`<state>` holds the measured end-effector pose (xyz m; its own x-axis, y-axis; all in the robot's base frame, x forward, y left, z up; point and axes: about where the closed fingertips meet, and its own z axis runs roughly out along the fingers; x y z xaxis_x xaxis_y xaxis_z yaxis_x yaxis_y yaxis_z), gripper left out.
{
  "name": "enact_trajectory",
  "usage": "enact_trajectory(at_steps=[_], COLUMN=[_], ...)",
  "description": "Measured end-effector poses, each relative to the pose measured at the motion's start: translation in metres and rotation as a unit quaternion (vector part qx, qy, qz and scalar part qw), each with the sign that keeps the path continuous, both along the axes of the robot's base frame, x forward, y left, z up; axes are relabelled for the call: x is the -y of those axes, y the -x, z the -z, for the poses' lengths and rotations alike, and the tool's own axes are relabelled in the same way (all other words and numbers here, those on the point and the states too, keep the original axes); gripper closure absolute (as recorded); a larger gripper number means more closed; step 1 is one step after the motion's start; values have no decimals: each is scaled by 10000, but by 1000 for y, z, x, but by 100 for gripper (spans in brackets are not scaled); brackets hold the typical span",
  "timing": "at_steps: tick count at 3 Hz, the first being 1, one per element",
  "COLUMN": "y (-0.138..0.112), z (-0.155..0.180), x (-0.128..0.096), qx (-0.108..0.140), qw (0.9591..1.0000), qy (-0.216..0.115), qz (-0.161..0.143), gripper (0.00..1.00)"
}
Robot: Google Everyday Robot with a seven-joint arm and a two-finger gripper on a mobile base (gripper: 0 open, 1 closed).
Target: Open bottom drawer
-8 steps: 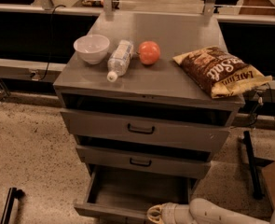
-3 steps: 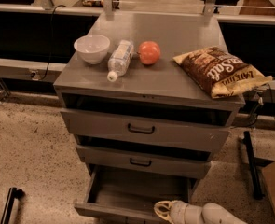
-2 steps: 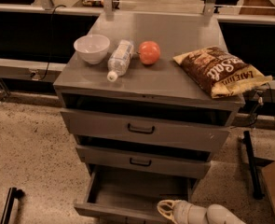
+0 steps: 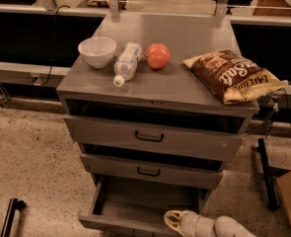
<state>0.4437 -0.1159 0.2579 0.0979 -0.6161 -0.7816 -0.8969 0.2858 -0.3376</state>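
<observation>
The bottom drawer (image 4: pixel 144 200) of the grey metal cabinet (image 4: pixel 184 85) stands pulled out, and its bare grey tray shows from above. Its front edge runs along the frame's lower border, and its handle is out of view. My gripper (image 4: pixel 175 222), pale with a tan tip, sits at the drawer's front right corner at the bottom of the view. The white arm trails off to the right. The middle drawer (image 4: pixel 149 171) and the taller top drawer (image 4: pixel 150 137) are pushed in, each with a black loop handle.
On the cabinet top lie a white bowl (image 4: pixel 96 51), a plastic bottle on its side (image 4: pixel 126 63), a red-orange round fruit (image 4: pixel 158 56) and a brown chip bag (image 4: pixel 234 75). Speckled floor lies to the left. A black stand leg (image 4: pixel 266 174) is on the right.
The gripper and arm have shifted a little to the right along the drawer's front. The bottom drawer stays pulled out by the same amount.
</observation>
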Motion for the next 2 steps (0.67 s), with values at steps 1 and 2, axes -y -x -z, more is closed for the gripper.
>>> enact_trajectory(at_steps=[1,2], y=[-16,-35], z=[11,26], x=[-8,-13], qx=[257,457], qw=[9995,9981], qy=[179,372], qz=[80,158], gripper=[100,100])
